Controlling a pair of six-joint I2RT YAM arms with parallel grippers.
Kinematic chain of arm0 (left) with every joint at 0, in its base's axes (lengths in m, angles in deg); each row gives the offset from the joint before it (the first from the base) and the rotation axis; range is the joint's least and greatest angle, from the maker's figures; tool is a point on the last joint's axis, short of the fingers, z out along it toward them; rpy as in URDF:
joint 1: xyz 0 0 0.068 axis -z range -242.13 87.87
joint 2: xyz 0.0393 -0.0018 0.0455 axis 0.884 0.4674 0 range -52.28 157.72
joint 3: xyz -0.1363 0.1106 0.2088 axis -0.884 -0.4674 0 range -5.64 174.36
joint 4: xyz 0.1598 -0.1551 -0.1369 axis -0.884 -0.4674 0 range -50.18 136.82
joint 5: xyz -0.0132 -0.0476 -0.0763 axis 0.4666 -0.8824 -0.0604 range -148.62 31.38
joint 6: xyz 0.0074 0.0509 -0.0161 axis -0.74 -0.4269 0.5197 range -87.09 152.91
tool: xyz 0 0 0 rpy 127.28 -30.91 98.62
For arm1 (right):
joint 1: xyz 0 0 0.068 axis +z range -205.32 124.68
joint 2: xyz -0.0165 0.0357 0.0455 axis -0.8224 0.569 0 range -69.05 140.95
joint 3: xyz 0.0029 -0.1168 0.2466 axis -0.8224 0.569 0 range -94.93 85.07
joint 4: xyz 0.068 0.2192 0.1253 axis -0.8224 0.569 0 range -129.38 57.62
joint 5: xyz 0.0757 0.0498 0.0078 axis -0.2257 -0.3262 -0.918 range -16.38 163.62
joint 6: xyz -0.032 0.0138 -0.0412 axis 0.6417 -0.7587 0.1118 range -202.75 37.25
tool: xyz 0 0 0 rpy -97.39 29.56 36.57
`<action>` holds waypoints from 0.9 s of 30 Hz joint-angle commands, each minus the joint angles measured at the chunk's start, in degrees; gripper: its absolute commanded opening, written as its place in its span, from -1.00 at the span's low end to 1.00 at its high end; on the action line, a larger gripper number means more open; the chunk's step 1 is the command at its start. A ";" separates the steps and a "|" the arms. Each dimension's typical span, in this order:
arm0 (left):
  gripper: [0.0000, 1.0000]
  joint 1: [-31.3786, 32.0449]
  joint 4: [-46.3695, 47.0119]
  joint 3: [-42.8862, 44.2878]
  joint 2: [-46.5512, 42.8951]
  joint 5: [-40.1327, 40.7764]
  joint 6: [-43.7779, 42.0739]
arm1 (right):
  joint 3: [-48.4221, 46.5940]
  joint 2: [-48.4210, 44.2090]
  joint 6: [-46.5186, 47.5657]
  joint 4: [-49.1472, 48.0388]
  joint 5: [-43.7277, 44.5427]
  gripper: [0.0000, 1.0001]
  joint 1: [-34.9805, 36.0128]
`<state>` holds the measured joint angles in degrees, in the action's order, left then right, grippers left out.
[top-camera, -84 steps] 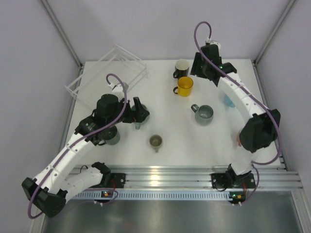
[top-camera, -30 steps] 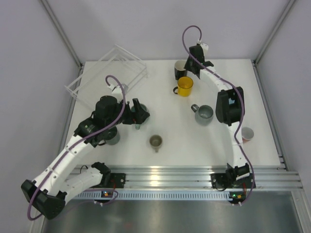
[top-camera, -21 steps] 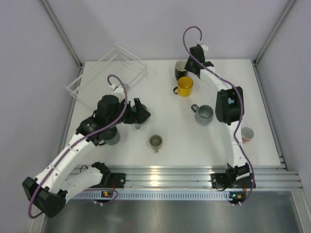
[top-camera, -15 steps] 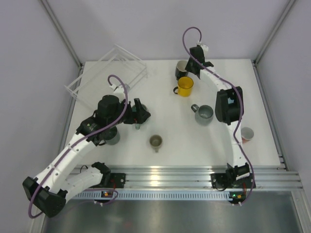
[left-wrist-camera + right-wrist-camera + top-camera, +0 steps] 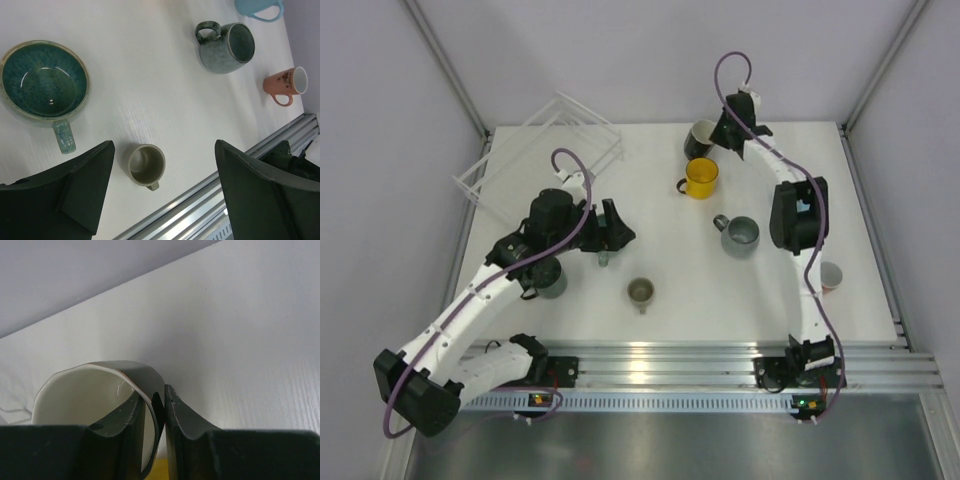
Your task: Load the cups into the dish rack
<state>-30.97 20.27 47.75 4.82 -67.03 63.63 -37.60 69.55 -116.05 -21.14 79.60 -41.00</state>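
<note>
Black cup [image 5: 700,138] newly tilted, rim pinched

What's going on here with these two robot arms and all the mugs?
Two robot arms are loading cups into a clear dish rack at the far left of the table; no cup is in it yet. The right claw has pinched the rim of the black mug, one finger inside and one outside. The left claw hangs open above the table, near the teal mug and the small olive cup. The yellow mug and the others stand loose on the table.
</note>
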 commanded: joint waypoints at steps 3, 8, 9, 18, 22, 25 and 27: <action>0.72 -0.04 3.17 5.32 0.03 -5.39 1.27 | 0.32 -10.35 -3.44 -12.25 -7.10 -1.00 -2.90; 0.67 -0.04 3.34 6.29 -0.41 -6.27 1.27 | 7.53 -15.99 -6.86 -17.00 -11.95 -1.00 -4.66; 0.67 0.04 3.26 6.64 -0.50 -6.62 1.01 | 8.41 -17.74 -7.13 -17.44 -12.82 -1.00 -4.83; 0.64 -0.13 5.09 12.35 1.26 -11.01 4.25 | 23.25 -33.46 -12.83 -30.61 -26.70 -1.00 -6.68; 0.64 -0.13 11.94 11.92 2.49 -17.16 8.73 | 37.29 -42.00 -18.81 -44.06 -34.52 -1.00 -6.68; 0.63 -0.22 16.51 11.74 3.28 -20.86 11.90 | 43.72 -47.98 -22.68 -49.43 -37.17 -1.00 -6.24; 0.63 -0.22 19.06 10.95 3.37 -22.26 14.44 | 46.81 -52.36 -25.23 -53.28 -37.88 -1.00 -5.80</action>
<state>-30.97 30.39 58.21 8.29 -84.12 73.16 6.83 25.12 -134.19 -57.27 47.30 -47.20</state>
